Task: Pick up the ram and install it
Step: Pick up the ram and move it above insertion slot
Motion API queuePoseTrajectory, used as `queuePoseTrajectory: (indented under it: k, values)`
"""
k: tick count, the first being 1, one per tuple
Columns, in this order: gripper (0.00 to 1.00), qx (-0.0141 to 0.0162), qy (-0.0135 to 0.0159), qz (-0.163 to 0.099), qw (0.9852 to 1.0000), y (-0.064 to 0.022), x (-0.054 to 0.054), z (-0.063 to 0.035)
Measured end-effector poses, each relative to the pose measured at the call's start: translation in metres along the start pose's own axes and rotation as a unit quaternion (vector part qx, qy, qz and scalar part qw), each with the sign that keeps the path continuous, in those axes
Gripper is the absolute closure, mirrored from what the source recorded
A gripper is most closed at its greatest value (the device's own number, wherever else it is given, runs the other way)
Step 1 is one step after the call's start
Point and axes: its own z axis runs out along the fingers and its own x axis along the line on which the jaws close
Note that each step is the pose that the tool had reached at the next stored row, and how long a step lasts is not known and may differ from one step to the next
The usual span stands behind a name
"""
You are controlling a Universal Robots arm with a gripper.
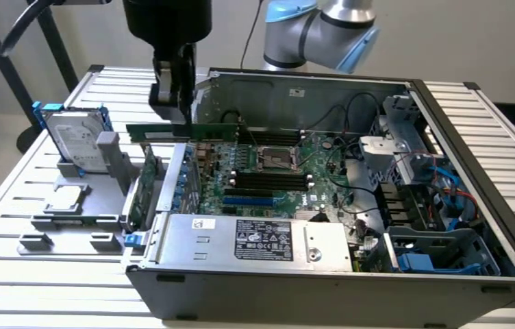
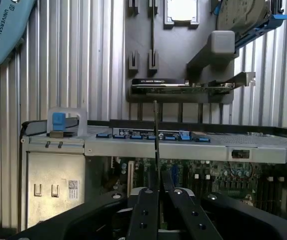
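My gripper [image 1: 181, 118] hangs above the left wall of the open computer case [image 1: 476, 178], shut on the ram [image 1: 214, 130]. The ram is a long, thin green stick held level, sticking out to both sides of the fingers. In the wrist view the ram [image 2: 156, 140] stands edge-on as a thin dark line, clamped between my two black fingers [image 2: 146, 210], gripper [image 2: 157, 194]. The motherboard's long black slots [image 1: 271, 181] lie lower down inside the case, toward the exterior view's right of the ram.
A grey parts holder [image 1: 74, 219] at the exterior view's left carries a hard drive [image 1: 73, 140], a CPU [image 1: 66, 199] and a larger green expansion card [image 1: 150, 179]. A power supply [image 1: 257, 240] fills the case front. Drive cages and cables [image 1: 422, 185] crowd the case's right side.
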Motion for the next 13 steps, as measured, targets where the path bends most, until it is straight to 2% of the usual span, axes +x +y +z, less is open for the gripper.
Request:
queuePoseTrajectory:
  k: [6, 13]
  values:
    - [0.86, 0.0000, 0.0000, 0.000, 1.0000, -0.0237, -0.011, -0.0004]
    - [0.86, 0.0000, 0.0005, 0.000, 1.0000, -0.0441, -0.033, 0.0015]
